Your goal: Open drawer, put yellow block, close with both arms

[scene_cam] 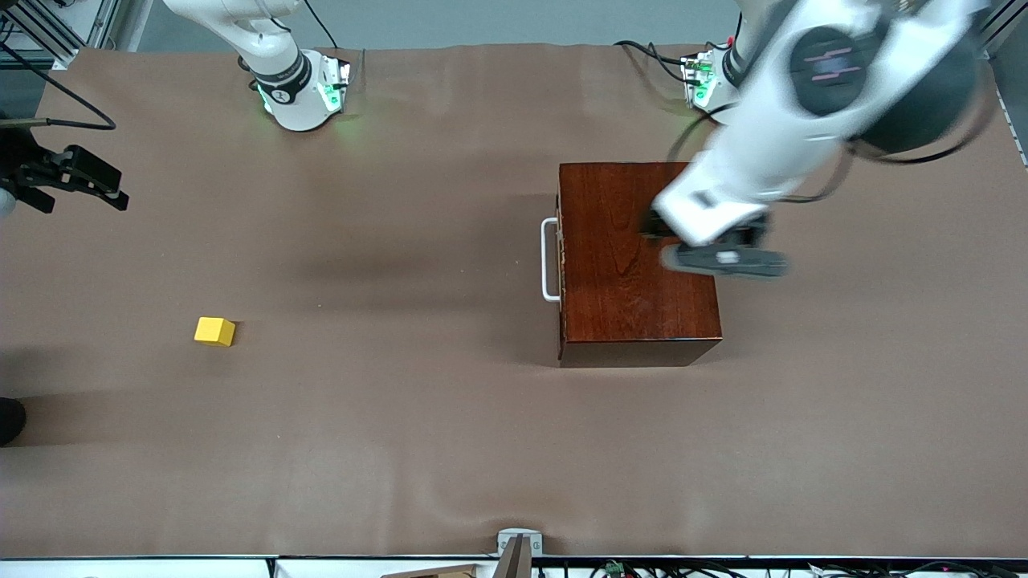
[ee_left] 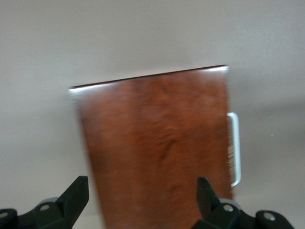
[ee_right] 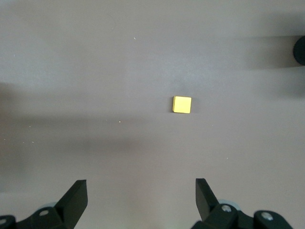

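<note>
The dark reddish-brown wooden box (scene_cam: 634,273) stands toward the left arm's end of the table. Its drawer is shut, and the white bar handle (scene_cam: 550,259) faces the right arm's end. My left gripper (scene_cam: 711,247) hangs over the box top, open and empty; its wrist view shows the box (ee_left: 157,152) between and beyond the spread jaws, and the handle (ee_left: 234,148) off to the right of the gap. The yellow block (scene_cam: 214,331) lies on the table toward the right arm's end. My right gripper (scene_cam: 84,178) is up over the table's edge at that end, open and empty (ee_right: 141,200), with the block (ee_right: 182,104) below it.
A brown mat (scene_cam: 401,417) covers the table. A dark round object (scene_cam: 10,419) sits at the edge of the right arm's end, nearer the front camera than the block. A small metal mount (scene_cam: 518,546) is at the table's front edge.
</note>
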`<state>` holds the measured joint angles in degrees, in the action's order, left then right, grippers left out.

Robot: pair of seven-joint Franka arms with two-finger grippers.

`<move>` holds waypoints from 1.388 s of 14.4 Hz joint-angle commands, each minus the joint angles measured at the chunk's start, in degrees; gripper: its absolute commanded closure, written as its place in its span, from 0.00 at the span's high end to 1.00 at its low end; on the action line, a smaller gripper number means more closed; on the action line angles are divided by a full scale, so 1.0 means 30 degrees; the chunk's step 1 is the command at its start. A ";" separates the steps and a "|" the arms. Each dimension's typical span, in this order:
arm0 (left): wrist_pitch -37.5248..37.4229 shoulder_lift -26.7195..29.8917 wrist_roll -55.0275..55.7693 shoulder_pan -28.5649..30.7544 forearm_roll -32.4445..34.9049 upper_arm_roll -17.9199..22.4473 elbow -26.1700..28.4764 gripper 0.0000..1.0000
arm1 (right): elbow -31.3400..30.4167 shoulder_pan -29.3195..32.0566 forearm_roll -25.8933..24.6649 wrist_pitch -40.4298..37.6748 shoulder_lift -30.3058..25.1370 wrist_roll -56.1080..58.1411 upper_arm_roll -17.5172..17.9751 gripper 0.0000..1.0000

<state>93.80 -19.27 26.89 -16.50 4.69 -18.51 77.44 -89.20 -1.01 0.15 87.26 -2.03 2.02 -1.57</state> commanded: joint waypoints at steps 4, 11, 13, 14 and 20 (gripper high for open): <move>0.1722 -0.4526 0.4364 -0.7024 0.3178 0.2176 -0.2606 1.00 | 0.0347 0.0045 -0.0256 0.0004 0.0294 0.0031 0.0026 1.00; 0.2659 -0.7638 0.6533 -1.3396 0.3417 0.8104 -0.3167 1.00 | 0.0407 0.0162 -0.0256 0.0121 0.0617 0.0031 -0.0003 1.00; 0.2689 -0.8049 0.6504 -1.3483 0.3417 0.8074 -0.3138 1.00 | 0.0436 0.0162 -0.0285 0.0121 0.0704 0.0031 -0.0003 1.00; 0.2660 -0.8108 0.6504 -1.3484 0.3446 0.8016 -0.3051 1.00 | 0.0436 0.0162 -0.0285 0.0121 0.0734 0.0031 -0.0003 1.00; 0.3653 -0.9221 0.6853 -1.3455 0.3329 0.7987 -0.3050 1.00 | 0.0407 0.0250 -0.0227 0.0412 0.1378 -0.0057 -0.0091 1.00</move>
<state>103.77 -45.28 46.27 -56.74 13.56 5.42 70.44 -89.14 -0.79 -0.08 88.15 0.90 2.02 -2.16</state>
